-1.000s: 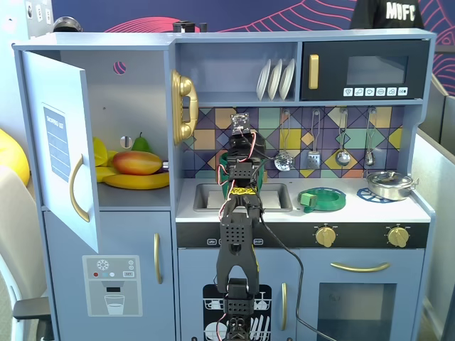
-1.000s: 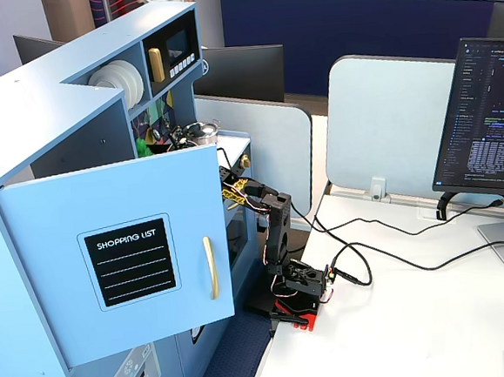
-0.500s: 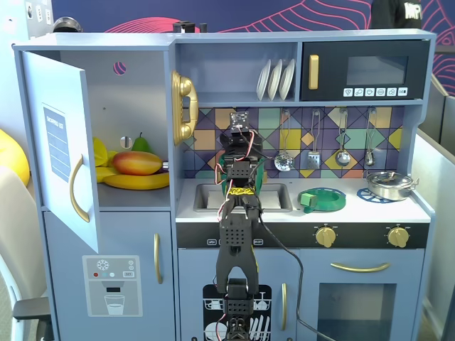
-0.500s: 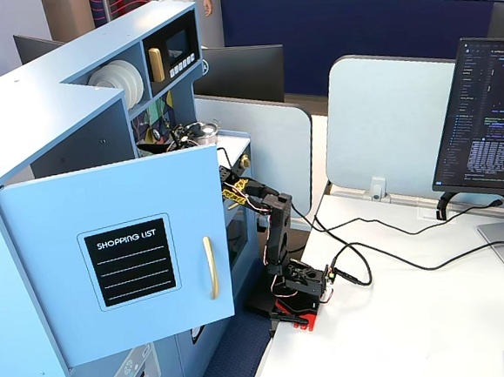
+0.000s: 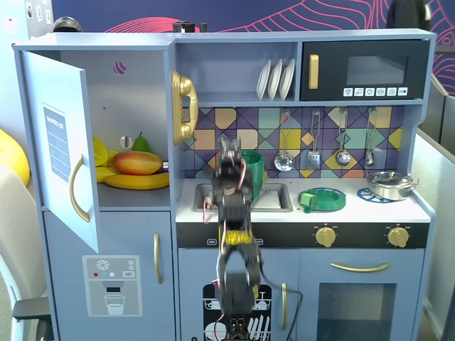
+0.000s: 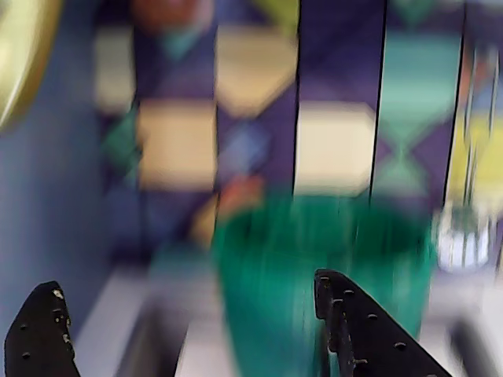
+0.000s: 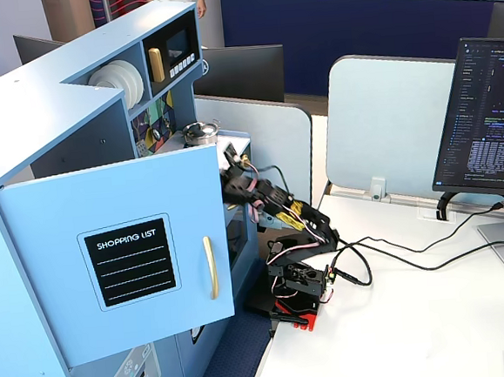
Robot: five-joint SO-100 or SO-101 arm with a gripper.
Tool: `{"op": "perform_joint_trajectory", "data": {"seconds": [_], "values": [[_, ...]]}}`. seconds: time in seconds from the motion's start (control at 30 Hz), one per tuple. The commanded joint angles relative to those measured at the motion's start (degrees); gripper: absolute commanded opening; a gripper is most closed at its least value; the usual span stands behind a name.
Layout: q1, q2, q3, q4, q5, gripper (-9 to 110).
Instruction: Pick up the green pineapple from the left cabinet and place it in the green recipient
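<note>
The left cabinet (image 5: 135, 85) stands with its door (image 5: 60, 149) swung open; the door also shows in a fixed view (image 7: 126, 251). No green pineapple shows in any view. The green recipient (image 5: 253, 167) stands at the back of the sink, partly hidden by the arm; in the wrist view it (image 6: 267, 267) is a blurred green pot straight ahead. My gripper (image 6: 185, 281) is open and empty, its black fingers (image 6: 350, 330) wide apart. In a fixed view the gripper (image 5: 229, 153) is raised over the sink, just left of the pot, and blurred. It also shows beside the counter (image 7: 230, 160).
In the cabinet lie a mango (image 5: 137, 163), bananas (image 5: 135, 182) and a dark green pear (image 5: 141, 142). A gold phone (image 5: 183, 106) hangs on the cabinet's side wall. A flat green ring dish (image 5: 321, 199) and a metal pot (image 5: 389, 185) sit on the counter right of the sink (image 5: 274, 197).
</note>
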Motion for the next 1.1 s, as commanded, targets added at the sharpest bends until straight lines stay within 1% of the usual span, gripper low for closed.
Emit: {"op": "perform_joint_trajectory", "data": {"seconds": [0.0, 0.13, 0.3, 0.5, 0.73, 0.9, 1.07], "values": [[-1.1, 15.3, 13.5, 6.9, 1.1, 35], [-0.5, 22.8, 26.6, 8.2, 1.4, 35], [-0.4, 24.1, 36.7, 9.2, 2.3, 36], [-0.3, 24.2, 45.5, 4.4, 3.9, 36], [-0.4, 24.2, 45.5, 15.8, 5.2, 37], [-0.7, 24.2, 45.5, 28.3, 7.3, 39], [-1.1, 24.2, 45.6, 41.7, 11.0, 37]]}}
